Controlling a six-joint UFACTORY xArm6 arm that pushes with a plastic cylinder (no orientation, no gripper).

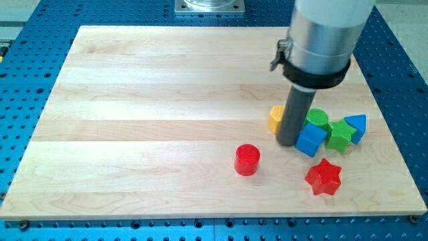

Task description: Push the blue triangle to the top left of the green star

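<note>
The blue triangle [358, 126] lies near the board's right edge, touching the right side of the green star [340, 134]. A blue cube [311, 140] sits against the star's left side, with a green cylinder [318, 118] just above it. My tip [288, 142] stands on the board just left of the blue cube, between it and a yellow block [275, 118] that the rod partly hides. The tip is well left of the blue triangle, with the cube and star between them.
A red cylinder [247, 159] stands to the lower left of the tip. A red star [324, 177] lies below the blue cube. The wooden board [134, 120] rests on a blue perforated table.
</note>
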